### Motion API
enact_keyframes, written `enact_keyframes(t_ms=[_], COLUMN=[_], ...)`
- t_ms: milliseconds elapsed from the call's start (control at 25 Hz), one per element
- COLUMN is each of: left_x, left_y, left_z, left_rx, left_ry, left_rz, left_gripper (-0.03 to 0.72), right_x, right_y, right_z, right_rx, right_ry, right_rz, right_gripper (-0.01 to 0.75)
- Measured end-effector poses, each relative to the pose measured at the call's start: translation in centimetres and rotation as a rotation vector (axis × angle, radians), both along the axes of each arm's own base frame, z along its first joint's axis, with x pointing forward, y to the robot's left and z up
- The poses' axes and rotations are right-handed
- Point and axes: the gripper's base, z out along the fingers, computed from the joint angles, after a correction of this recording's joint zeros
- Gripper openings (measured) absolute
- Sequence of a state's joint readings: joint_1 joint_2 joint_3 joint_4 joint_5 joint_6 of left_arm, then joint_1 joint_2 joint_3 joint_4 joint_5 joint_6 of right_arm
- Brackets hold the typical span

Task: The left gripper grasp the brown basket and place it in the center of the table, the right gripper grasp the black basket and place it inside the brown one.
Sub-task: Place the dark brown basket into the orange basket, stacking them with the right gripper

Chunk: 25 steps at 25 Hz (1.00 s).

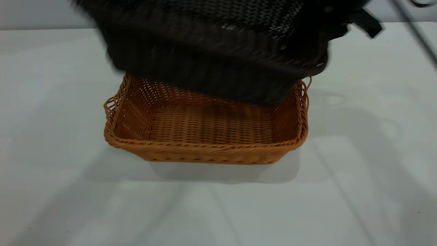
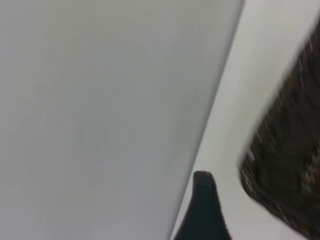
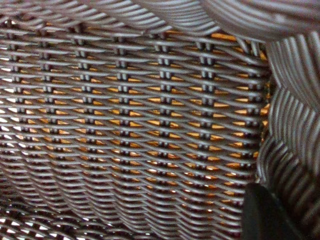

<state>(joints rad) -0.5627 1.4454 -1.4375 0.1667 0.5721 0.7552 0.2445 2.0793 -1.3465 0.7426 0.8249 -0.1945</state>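
Exterior view pretty much tells the story: the brown basket is sitting flat around the middle of the table, mouth up and empty, so the first half of the job looks done to me. The black basket is up in the air above the brown one's far side, toward the far edge of the table, tilted and smeared with motion blur. It overlaps the brown basket's far rim in the picture, but I can't tell if it's actually touching it.

The right gripper is barely visible. The right wrist view is filled with dark weave from close up, with orange showing through the gaps, which fits the brown basket being right underneath. A black fingertip pokes in at one corner right against the wicker, so my guess is it's pinching the black basket's wall or rim, which would also explain the tilted hang. The second finger isn't in view though, so I can't say for sure.

The left gripper is off to the side; only one dark fingertip shows over bare table, with the black basket's edge close by. Its fingers are spread. It's moving but out of the way so the drop zone stays free.
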Motion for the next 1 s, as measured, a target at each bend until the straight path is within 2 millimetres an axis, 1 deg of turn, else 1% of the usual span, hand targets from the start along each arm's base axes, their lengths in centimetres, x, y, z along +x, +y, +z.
enact_keyframes(t_ms=[80, 200, 320, 520, 640, 800, 880, 1000], left_x=[-0.5, -0.7, -0.9, -1.1, -1.1, -1.1, -1.1, -1.1], left_y=[0.3, 0.5, 0.6, 0.8, 0.8, 0.8, 0.8, 0.8], left_z=[0.6, 0.9, 0.6, 0.2, 0.2, 0.2, 0.2, 0.2], left_rx=[-0.017, -0.021, -0.018, -0.013, -0.014, -0.014, -0.014, -0.014], left_ry=[-0.014, -0.013, 0.026, 0.077, 0.078, 0.079, 0.079, 0.079], left_rz=[0.005, 0.009, 0.028, 0.054, 0.055, 0.056, 0.056, 0.056], left_gripper=[0.518, 0.518, 0.518, 0.518, 0.518, 0.518, 0.518, 0.518], right_x=[0.0, -0.3, -0.2, 0.4, 0.5, 0.4, 0.5, 0.5], right_y=[1.9, 3.2, 2.9, 1.2, 1.0, 1.0, 1.2, 1.5], right_z=[-0.8, -2.5, -3.8, -4.2, -4.5, -5.4, -5.5, -5.4], right_rx=[-0.075, -0.146, -0.162, -0.180, -0.197, -0.204, -0.206, -0.206], right_ry=[-0.005, 0.018, 0.056, 0.067, 0.066, 0.088, 0.082, 0.060], right_rz=[0.056, 0.094, 0.073, 0.041, 0.052, 0.046, 0.044, 0.058], right_gripper=[0.085, 0.085, 0.085, 0.085, 0.085, 0.092, 0.113, 0.195])
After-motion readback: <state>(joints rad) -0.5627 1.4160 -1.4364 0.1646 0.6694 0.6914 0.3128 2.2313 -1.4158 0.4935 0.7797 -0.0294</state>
